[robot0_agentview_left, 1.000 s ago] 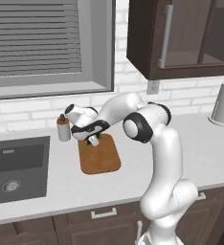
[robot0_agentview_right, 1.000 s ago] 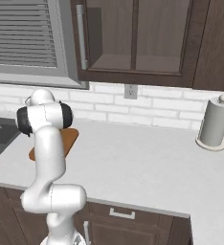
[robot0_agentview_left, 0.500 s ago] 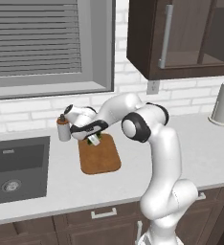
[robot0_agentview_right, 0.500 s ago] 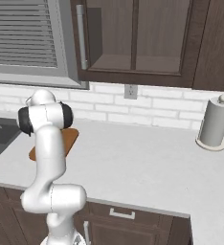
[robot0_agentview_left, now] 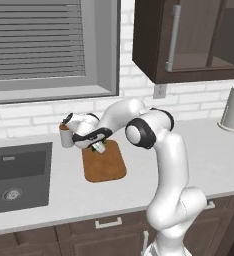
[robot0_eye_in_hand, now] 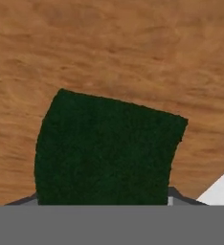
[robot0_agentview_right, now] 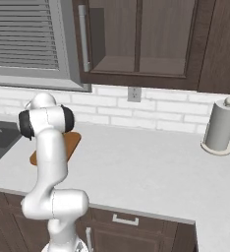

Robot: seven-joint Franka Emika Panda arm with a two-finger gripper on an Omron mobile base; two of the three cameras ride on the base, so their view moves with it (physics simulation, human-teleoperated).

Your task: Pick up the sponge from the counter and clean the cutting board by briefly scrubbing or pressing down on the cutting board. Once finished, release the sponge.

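moved: tool [robot0_agentview_left: 98, 146] shifted left | sponge [robot0_eye_in_hand: 106, 150] in tool, on cutting board [robot0_agentview_left: 105, 165]

sink [robot0_agentview_left: 16, 175]: dark, sunken, left | paper-towel roll [robot0_agentview_right: 219, 127]: upright, right, by wall | small container [robot0_agentview_left: 65, 136]: perhaps a shaker, beside sink

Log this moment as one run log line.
phase: scrubbing | gripper: shut on sponge | sponge: over cutting board, far end | release: not yet done

Kitchen: sink [robot0_agentview_left: 16, 175], counter [robot0_agentview_right: 151, 172], wall cabinets [robot0_agentview_right: 146, 42].
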